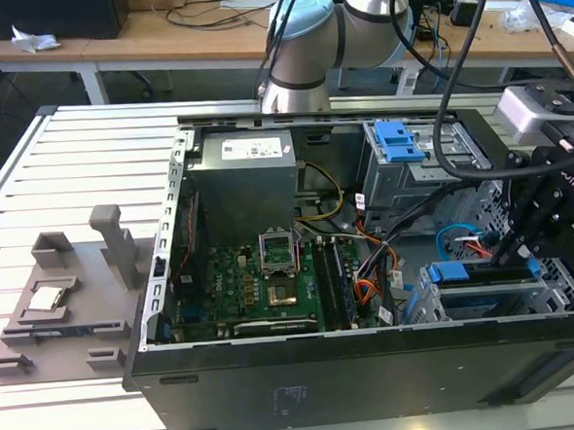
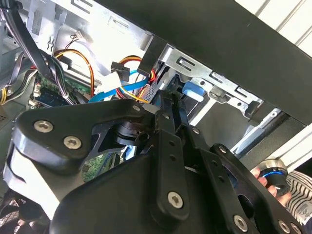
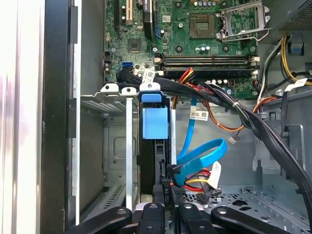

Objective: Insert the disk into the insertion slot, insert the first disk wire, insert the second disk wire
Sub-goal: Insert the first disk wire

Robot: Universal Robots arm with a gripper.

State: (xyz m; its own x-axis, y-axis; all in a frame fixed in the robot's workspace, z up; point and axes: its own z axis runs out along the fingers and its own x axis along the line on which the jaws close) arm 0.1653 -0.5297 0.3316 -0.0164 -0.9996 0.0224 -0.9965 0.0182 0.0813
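The disk (image 3: 155, 124) stands on edge in the insertion slot (image 3: 105, 105), at the near corner of the open computer case on the exterior view's right. Its blue carrier tab (image 2: 194, 90) sits level with the cage's front tabs. My gripper (image 3: 169, 187) hangs over the disk's far end (image 1: 486, 277), its fingers (image 2: 164, 117) drawn together at the black plug of the blue disk wire (image 3: 204, 152). That wire loops up beside the disk (image 1: 454, 232). A second wire of red, yellow and black strands (image 3: 197, 181) lies loose next to it, its black plug (image 2: 119, 68) free.
A thick black cable bundle (image 3: 243, 114) crosses above the drive cage. The motherboard (image 1: 272, 284), power supply (image 1: 245, 164) and taller cage with a blue latch (image 1: 400, 142) fill the case. A grey fixture (image 1: 58, 297) lies on the exterior view's left. A hand (image 2: 282, 187) is outside the case.
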